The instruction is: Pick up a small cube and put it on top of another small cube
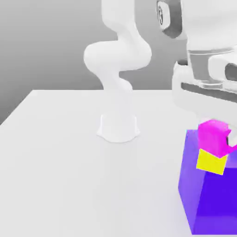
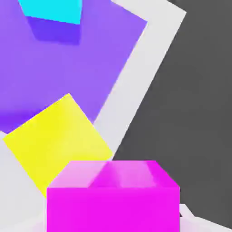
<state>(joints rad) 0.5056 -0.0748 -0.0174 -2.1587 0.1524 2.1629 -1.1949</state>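
Gripper [image 1: 224, 140]: one, white, two-fingered, pinching the magenta cube; located toward the exterior view's right. Magenta cube [image 1: 213, 137]: small, plain, bright, held up over the purple cube's corner area; in the exterior view its lower side meets the yellow cube's upper edge, though whether the two touch cannot be told. Yellow cube [image 1: 211, 162]: plain, bright, turned at an angle to the purple cube and seen across one of its upper corners, partly past the edge in the hand view; its support cannot be made out. Purple cube [image 1: 217, 199]: very large, standing on the bench toward the exterior view's right, cut by the picture's border. Cyan block [image 2: 54, 10]: partly visible in the hand view, against the purple cube's upper face, well apart from the yellow cube, a darker purple band alongside. Bench [image 1: 69, 176]: pale, flat, one edge running near the purple cube in the hand view. Arm [image 1: 118, 55]: white, jointed, its base [image 1: 118, 129] on the bench.
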